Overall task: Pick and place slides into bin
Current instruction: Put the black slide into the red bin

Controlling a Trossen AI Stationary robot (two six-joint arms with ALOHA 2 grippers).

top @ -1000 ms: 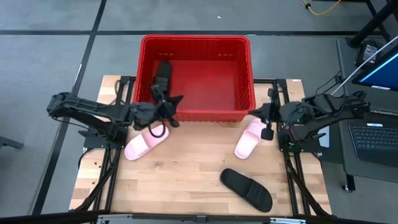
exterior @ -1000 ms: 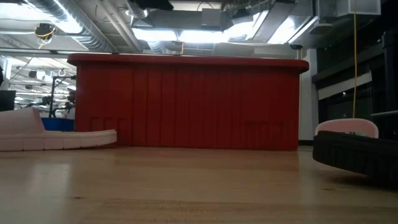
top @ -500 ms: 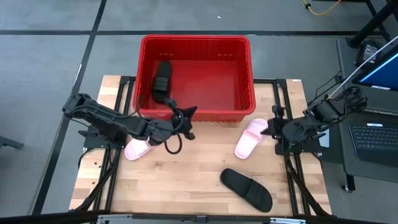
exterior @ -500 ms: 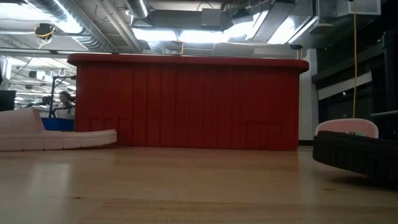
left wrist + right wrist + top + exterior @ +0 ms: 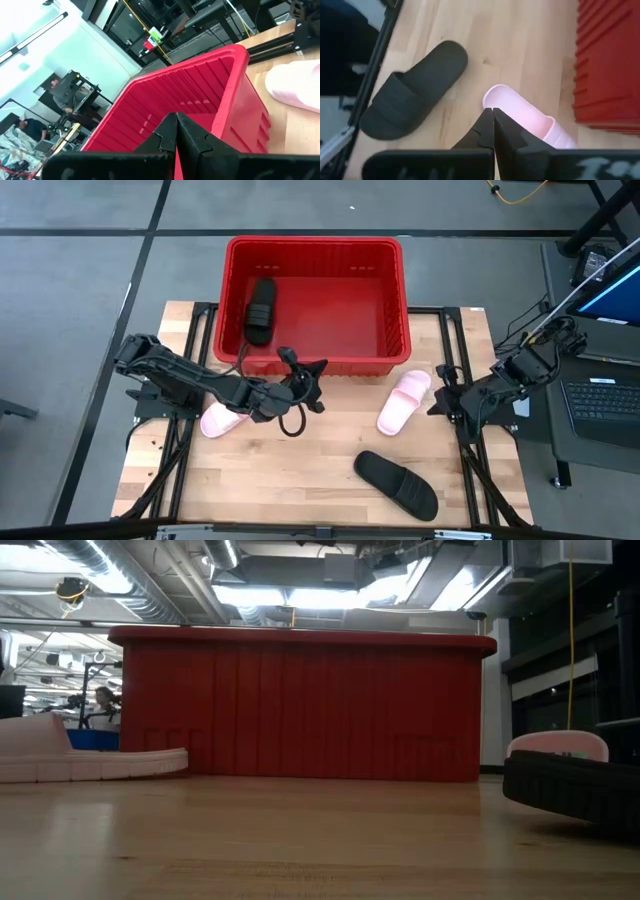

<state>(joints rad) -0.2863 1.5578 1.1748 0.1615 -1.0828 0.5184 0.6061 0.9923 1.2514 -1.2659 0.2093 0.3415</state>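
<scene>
Just in front of the bin's near wall, the left gripper (image 5: 312, 370) hangs with its fingers pressed together on nothing, tips aimed toward 2 o'clock in the high view. At its 8 o'clock, close under the forearm, a pale pink slide (image 5: 220, 420) lies partly covered by the arm, so which way it points cannot be told. At 11 o'clock, inside the red bin (image 5: 395, 300), a matte black slide (image 5: 260, 310) lies against the left wall, long axis running 12 to 6.

At the table's right edge the right gripper (image 5: 438, 398) is likewise pinched together and empty (tips toward 9 o'clock). Just beside it at 9 o'clock, the second pink slide (image 5: 402, 402) runs from 1 to 7 o'clock, smooth with a wide strap. At the gripper's 7 o'clock, well apart, the other black slide (image 5: 397, 484) runs 10 to 4 on the wooden table (image 5: 300, 470).
</scene>
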